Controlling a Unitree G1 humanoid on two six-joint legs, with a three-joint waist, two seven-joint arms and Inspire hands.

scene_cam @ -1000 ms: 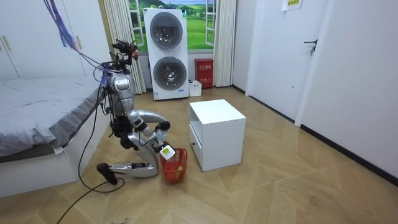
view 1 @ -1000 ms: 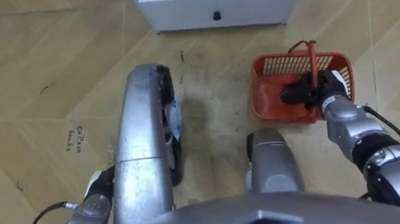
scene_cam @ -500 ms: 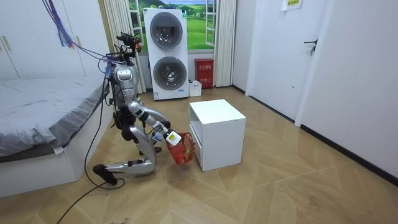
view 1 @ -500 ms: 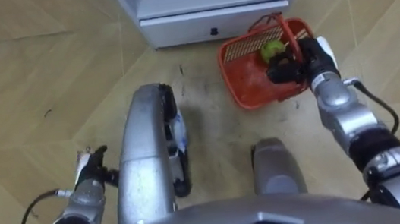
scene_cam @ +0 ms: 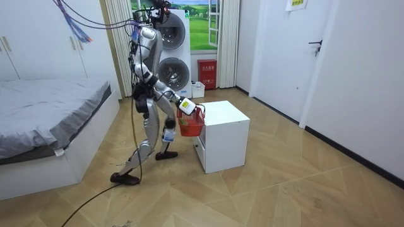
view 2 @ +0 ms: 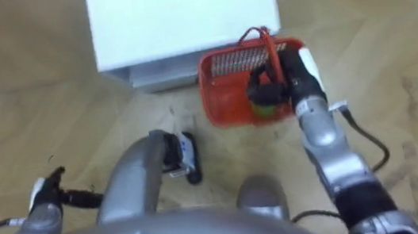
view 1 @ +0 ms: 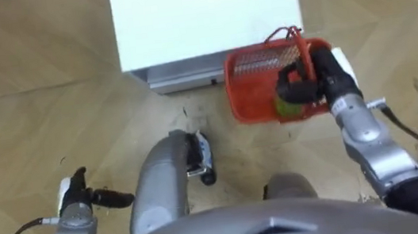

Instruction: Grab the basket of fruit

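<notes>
Red plastic mesh basket, likely light and stiff, hangs before the white cabinet. Right hand curls round its thin hoop handle, probably the best hold. Left hand is relaxed, empty.

The basket at upper right is red-orange, its walls a fine mesh of holes, and its handle is the same red. The fruit inside is green. The right hand is black. The cabinet at the top is plain white. The floor is tan wood in a herringbone pattern. At the room view's left, the bed is grey.
</notes>
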